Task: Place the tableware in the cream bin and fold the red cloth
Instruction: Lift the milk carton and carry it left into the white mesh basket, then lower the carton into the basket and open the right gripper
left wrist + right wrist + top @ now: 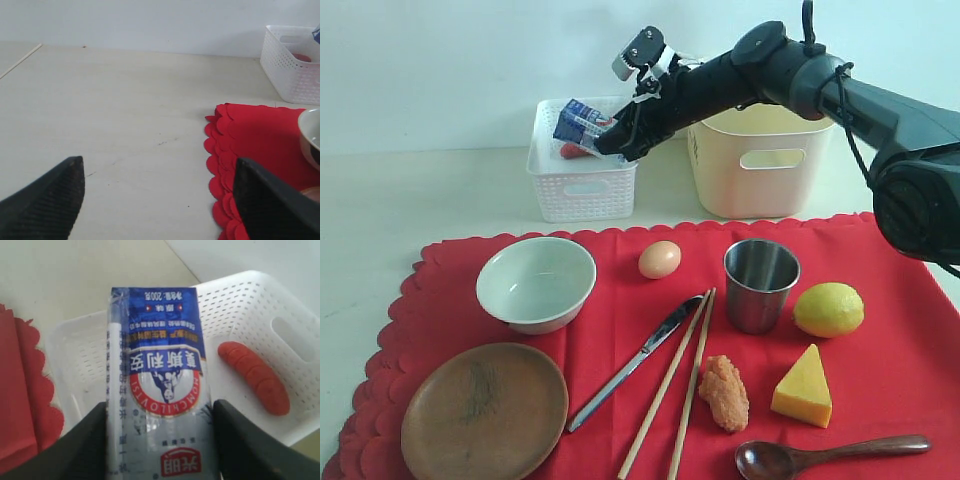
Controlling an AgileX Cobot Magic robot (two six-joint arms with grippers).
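On the red cloth (620, 295) lie the pale bowl (535, 282), brown wooden plate (485, 412), steel cup (760, 283), knife (635, 362), chopsticks (670, 395) and dark spoon (830, 455). The cream bin (760, 160) stands behind the cloth. My right gripper (610, 135) hangs over the white perforated basket (582, 185), shut on the blue-white carton (157, 375). My left gripper (159, 175) is open with nothing between its fingers, over bare table beside the cloth's scalloped edge (220, 165); it does not show in the exterior view.
An egg (660, 259), lemon (828, 309), cheese wedge (803, 387) and a fried piece (724, 392) also sit on the cloth. A red sausage (255, 382) lies inside the basket. The right arm reaches across in front of the cream bin.
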